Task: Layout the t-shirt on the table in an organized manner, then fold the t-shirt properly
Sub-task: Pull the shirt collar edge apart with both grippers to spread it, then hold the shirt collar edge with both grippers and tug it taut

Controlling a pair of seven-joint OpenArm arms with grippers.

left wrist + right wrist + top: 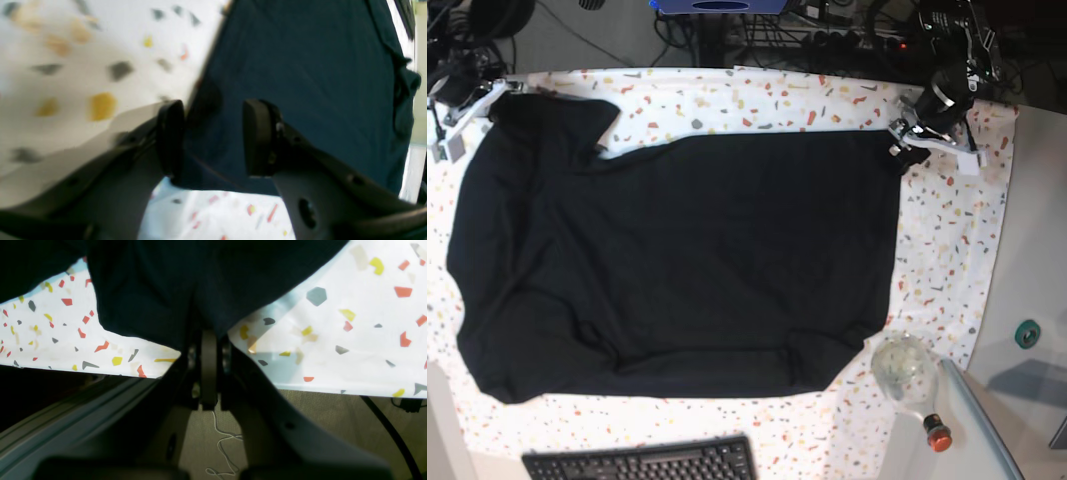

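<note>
Right tool (209,340) pinching t-shirt (677,260) | spread flat | long axis left-right across table (957,250)

Surroundings: floor and peripheral items

Olive-tan carpet floor (333,426) carries a thin white cord (223,443) and a black cable (390,430); a keyboard (642,462), a clear bottle (909,380) and tangled cables (827,30) border the workspace.

My table (947,230) is wearing a white cloth with red, yellow and grey specks. The black t-shirt (677,260) is lying spread out flat over most of it. A black keyboard (642,463) is sitting at the near edge. A clear bottle (909,378) is lying near the right corner.
</note>
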